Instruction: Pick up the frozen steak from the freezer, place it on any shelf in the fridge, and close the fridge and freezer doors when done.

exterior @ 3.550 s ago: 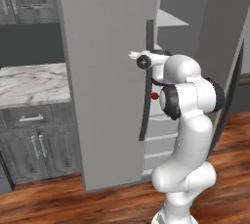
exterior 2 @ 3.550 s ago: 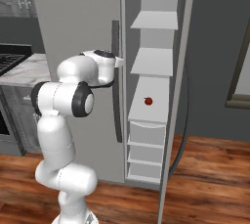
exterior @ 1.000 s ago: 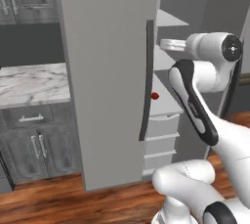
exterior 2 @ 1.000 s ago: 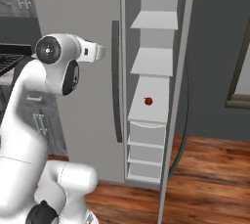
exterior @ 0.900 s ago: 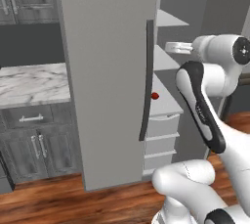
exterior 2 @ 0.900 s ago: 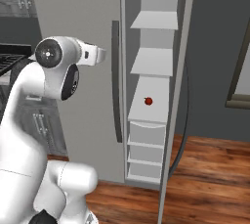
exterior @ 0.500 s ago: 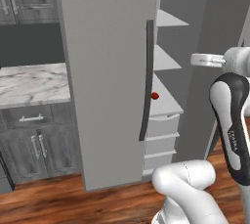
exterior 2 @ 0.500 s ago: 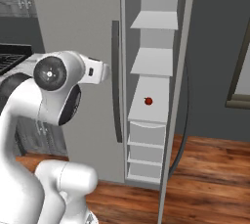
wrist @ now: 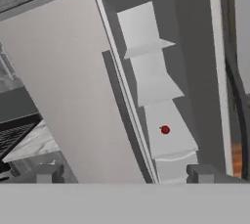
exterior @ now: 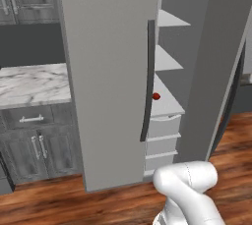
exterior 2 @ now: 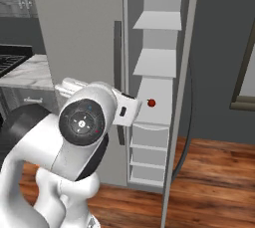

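The tall grey fridge-freezer cabinet (exterior: 113, 71) serves as the landmark. Its right-hand compartment stands open, with the narrow grey door (exterior: 221, 71) swung out to the right of the opening, so the front of the white shelves is clear between the door edge and the long dark vertical handle (exterior: 147, 79) on the closed left-hand door. The small round red item, presumably a fruit or vegetable, sits on the lowest open white shelf (exterior 2: 154, 110) inside the cabinet, just above the stack of white drawers (exterior 2: 147, 152) and well apart from the shelf's front lip. In the left base view the same red item (exterior: 156, 96) shows just beside the dark handle, which cuts off part of it. It is too small to make out any shape beyond a red dot.

In the hand view the two dark fingertips (wrist: 46, 173) sit far apart at the bottom, so the jaws (wrist: 124, 176) are spread wide with nothing between them, back from the cabinet front. The red item (wrist: 165, 129) lies ahead of them, up the tilted picture.

Left of the cabinet, a marble-topped bench (exterior: 29, 84) over grey cupboards (exterior: 34, 140) closes that side. A dark stovetop (exterior 2: 10, 62) is cut off by the picture edge. Brown wooden flooring (exterior 2: 214, 182) lies open in front of the cabinet and to its right.
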Available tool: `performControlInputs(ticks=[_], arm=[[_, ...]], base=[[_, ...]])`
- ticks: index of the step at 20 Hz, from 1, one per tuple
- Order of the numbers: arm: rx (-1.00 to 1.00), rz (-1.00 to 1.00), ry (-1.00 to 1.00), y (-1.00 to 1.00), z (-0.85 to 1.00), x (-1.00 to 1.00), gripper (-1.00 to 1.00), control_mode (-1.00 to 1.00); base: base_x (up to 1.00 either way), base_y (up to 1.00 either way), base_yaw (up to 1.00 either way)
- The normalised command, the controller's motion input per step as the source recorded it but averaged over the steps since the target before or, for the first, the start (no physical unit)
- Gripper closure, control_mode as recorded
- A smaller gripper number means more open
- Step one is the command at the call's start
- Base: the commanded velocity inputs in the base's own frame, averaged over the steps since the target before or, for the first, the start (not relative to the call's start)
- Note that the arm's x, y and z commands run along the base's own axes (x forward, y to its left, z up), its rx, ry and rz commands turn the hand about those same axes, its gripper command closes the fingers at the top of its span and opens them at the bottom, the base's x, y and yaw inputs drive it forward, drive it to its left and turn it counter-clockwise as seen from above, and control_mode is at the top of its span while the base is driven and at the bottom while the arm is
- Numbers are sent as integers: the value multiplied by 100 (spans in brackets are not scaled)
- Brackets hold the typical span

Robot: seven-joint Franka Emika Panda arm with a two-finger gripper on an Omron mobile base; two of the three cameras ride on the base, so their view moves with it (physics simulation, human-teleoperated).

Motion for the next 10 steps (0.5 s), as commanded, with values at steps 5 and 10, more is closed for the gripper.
performControlInputs(ticks=[5,10], arm=[[4,0,11,-100,-4,-63,-100,-100],[1,5,0,-94,-14,12,-100,-100]], base=[[0,0,0],[0,0,0]])
